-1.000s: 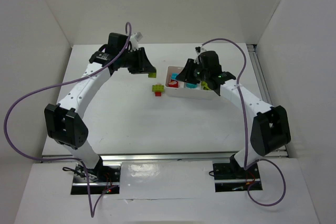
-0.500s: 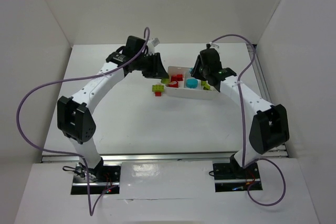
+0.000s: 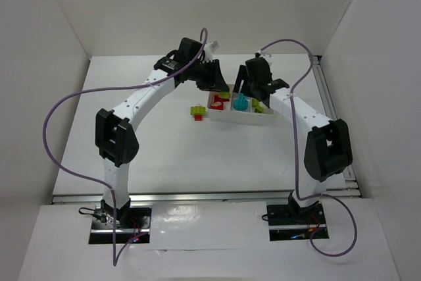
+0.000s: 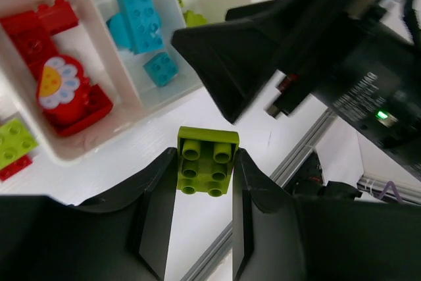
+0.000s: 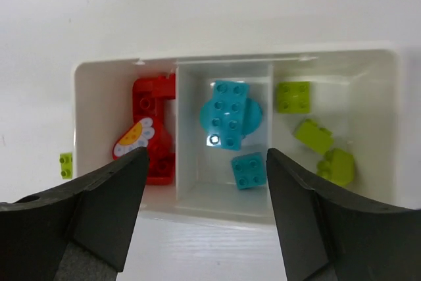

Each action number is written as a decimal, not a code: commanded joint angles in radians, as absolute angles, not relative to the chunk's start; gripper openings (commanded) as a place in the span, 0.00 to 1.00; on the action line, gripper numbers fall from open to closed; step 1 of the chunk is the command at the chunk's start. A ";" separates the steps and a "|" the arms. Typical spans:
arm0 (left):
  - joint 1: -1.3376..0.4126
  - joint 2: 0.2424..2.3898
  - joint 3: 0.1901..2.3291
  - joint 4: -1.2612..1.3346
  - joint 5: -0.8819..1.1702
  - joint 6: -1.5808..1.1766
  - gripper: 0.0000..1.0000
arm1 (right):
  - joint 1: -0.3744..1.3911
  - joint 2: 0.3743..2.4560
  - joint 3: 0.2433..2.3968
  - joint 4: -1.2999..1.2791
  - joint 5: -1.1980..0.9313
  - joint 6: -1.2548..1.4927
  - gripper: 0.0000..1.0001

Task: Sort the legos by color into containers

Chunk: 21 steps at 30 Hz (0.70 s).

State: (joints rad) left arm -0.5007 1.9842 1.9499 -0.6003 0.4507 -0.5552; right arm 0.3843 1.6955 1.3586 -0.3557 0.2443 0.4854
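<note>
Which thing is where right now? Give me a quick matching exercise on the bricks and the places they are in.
Things:
1. red flower brick
2. cyan bricks
3. stacked green-on-red brick
4. yellow-green brick

Places:
A. on the table, outside the tray
B. middle compartment of the tray
C. between the fingers of the left gripper
D. end compartment of the tray, on the side nearest the stacked brick

Pairs: 1-D, 2-B, 3-A, 4-C
</note>
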 commanded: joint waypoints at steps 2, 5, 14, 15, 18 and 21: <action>-0.534 2.084 2.075 -0.571 0.506 -0.583 0.00 | 0.304 1.511 1.362 -0.394 0.383 0.492 0.77; -0.584 2.199 2.199 -0.549 0.534 -0.606 0.00 | 0.220 1.363 1.271 -0.394 0.406 0.503 0.77; -0.638 2.453 2.408 -0.309 0.565 -0.750 0.00 | 0.089 1.054 1.160 -0.541 0.439 0.541 0.77; -0.638 2.476 2.430 -0.298 0.565 -0.761 0.00 | 0.077 1.039 1.160 -0.554 0.449 0.541 0.77; -0.647 2.537 2.476 -0.241 0.555 -0.807 0.07 | 0.055 1.008 1.169 -0.603 0.462 0.520 0.77; -0.647 2.557 2.476 -0.192 0.555 -0.816 0.44 | 0.055 1.008 1.192 -0.637 0.471 0.520 0.77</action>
